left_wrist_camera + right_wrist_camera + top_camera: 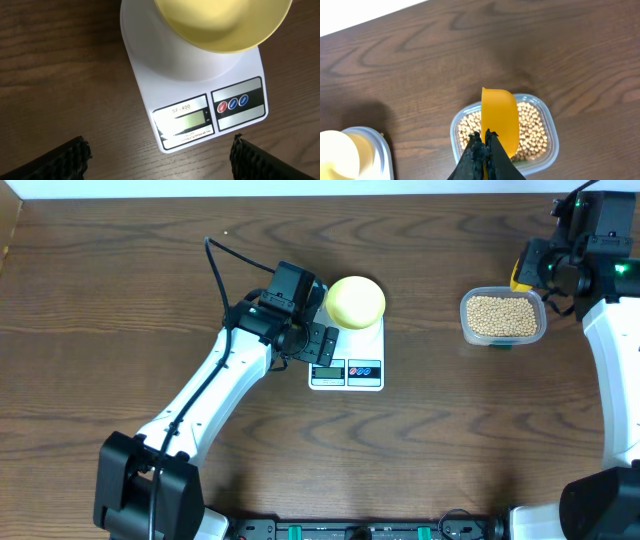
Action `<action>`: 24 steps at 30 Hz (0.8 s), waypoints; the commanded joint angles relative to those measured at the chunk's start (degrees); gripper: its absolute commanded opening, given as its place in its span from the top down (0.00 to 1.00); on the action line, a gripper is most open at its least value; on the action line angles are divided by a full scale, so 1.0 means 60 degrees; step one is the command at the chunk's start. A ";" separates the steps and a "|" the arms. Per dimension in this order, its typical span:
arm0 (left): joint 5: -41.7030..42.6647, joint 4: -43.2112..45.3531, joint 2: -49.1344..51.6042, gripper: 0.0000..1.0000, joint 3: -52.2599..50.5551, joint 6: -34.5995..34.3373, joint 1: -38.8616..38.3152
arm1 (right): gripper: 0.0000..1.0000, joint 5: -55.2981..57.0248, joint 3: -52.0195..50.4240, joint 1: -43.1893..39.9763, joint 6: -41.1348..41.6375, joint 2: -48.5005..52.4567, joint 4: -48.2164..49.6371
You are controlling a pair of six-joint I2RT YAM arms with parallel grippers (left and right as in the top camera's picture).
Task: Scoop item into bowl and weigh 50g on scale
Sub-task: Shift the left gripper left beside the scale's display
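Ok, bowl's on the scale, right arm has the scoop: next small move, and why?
Probably lower the right gripper to dip the yellow scoop into the soybeans in the clear tub: it hangs over them with none showing inside, and the pale yellow bowl on the scale is empty.

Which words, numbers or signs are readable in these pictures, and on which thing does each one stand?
"SF-400": printed on the scale, above its display.
Display digits: too faint to read.
Small print under the display: too small to read.
Marks on the red and blue buttons: too blurred to read.
No other text is visible.
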 commanded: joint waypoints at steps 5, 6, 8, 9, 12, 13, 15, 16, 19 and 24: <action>0.0149 -0.0025 -0.0022 0.08 -0.0033 0.0091 0.0015 | 0.99 0.0117 0.0175 0.0066 -0.0164 -0.0069 -0.0087; 0.0153 -0.0025 -0.0022 0.08 -0.0033 0.0091 0.0015 | 0.99 0.0124 0.0175 0.0066 -0.0171 -0.0069 -0.0087; 0.0153 -0.0025 -0.0022 0.08 -0.0033 0.0091 0.0015 | 0.99 0.0127 0.0175 0.0047 -0.0335 -0.0055 -0.0095; 0.0149 -0.0025 -0.0022 0.08 -0.0033 0.0091 0.0015 | 0.99 0.0127 0.0175 0.0040 -0.0408 -0.0055 -0.0098; 0.0149 -0.0025 -0.0022 0.08 -0.0033 0.0091 0.0015 | 0.99 0.0124 0.0175 0.0040 -0.0495 -0.0055 -0.0142; 0.0149 -0.0025 -0.0022 0.08 -0.0033 0.0091 0.0015 | 0.99 0.0124 0.0175 0.0040 -0.0495 -0.0055 -0.0200; 0.0149 -0.0025 -0.0022 0.08 -0.0033 0.0091 0.0015 | 0.99 0.0127 0.0175 0.0036 -0.0495 -0.0055 -0.0339; 0.0149 -0.0025 -0.0022 0.08 -0.0033 0.0091 0.0015 | 0.99 0.0127 0.0175 0.0036 -0.0499 -0.0055 -0.0408; 0.0149 -0.0025 -0.0022 0.08 -0.0033 0.0091 0.0015 | 0.99 0.0124 0.0171 0.0040 -0.0492 -0.0055 -0.0750; 0.0149 -0.0025 -0.0022 0.08 -0.0033 0.0091 0.0015 | 0.99 -0.0066 0.0171 0.0047 -0.0484 -0.0055 -0.0863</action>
